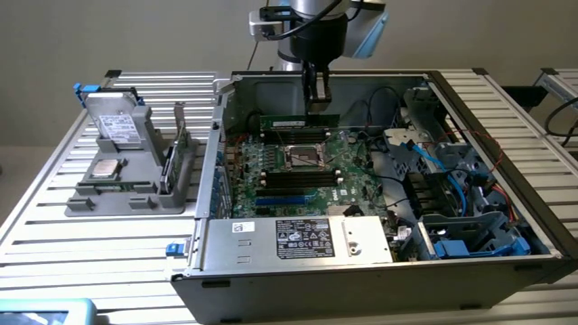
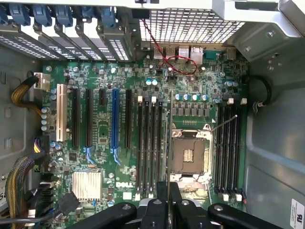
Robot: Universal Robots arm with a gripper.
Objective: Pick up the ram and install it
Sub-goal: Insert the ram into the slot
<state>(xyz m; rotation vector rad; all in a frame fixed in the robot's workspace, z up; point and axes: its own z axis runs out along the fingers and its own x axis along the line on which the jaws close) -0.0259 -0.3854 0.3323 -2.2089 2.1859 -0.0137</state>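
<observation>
Fingers (image 1: 318,95) pinched narrow on the long flat green circuit-board ram (image 1: 300,122), gripped mid-length so it hangs level, edge down. It's not seated: above the green motherboard (image 2: 124,191), parallel to the black plastic memory slots (image 2: 152,143), beside the square processor socket (image 2: 188,155).

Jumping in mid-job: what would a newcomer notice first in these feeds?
The open computer case sits mid-table in the exterior view, its green motherboard exposed. Just above the board, beyond the processor socket, the tool grips the ram by its upper edge.
</observation>
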